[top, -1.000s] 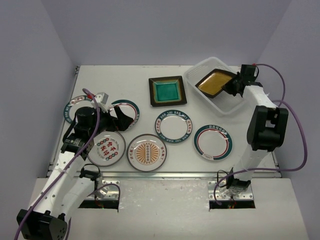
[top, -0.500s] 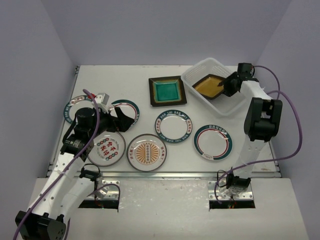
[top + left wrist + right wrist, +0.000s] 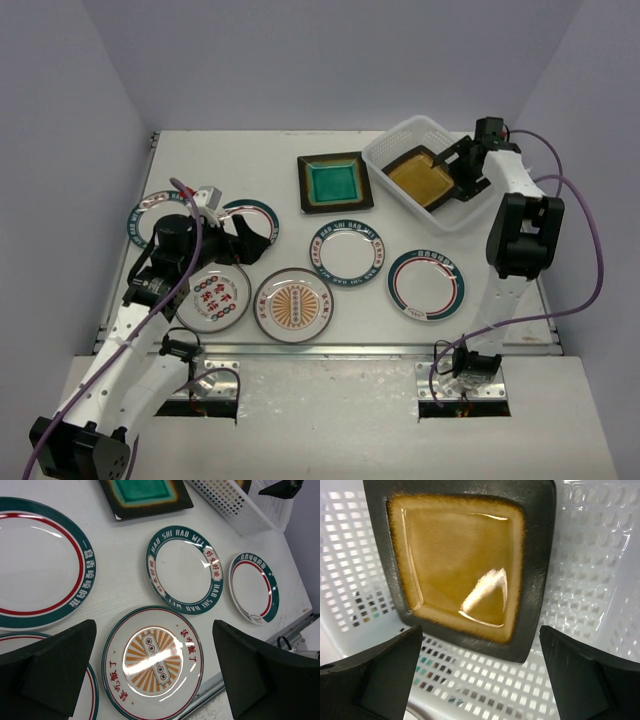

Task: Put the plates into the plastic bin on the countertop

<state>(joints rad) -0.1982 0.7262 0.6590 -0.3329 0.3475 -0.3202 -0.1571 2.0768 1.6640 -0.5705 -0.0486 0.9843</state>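
The amber square plate (image 3: 418,177) (image 3: 462,565) lies in the plastic bin (image 3: 393,148) (image 3: 600,580) at the back right of the countertop (image 3: 250,160). My right gripper (image 3: 455,172) (image 3: 480,675) hangs open just above the plate's near edge, touching nothing. The teal square plate (image 3: 335,182) (image 3: 145,492) sits left of the bin. Round plates (image 3: 348,251) (image 3: 427,284) lie in the middle and right. My left gripper (image 3: 243,243) (image 3: 154,627) hovers open and empty above a round plate at the left.
More round plates lie at the left: one with red characters (image 3: 213,296), one at the far left (image 3: 150,215), and one partly hidden under my left gripper (image 3: 258,213). The metal front edge (image 3: 330,348) runs close below the front plates.
My right gripper has opened and let go of the amber plate, which went from tilted over the bin to lying inside it. The left arm has barely moved.
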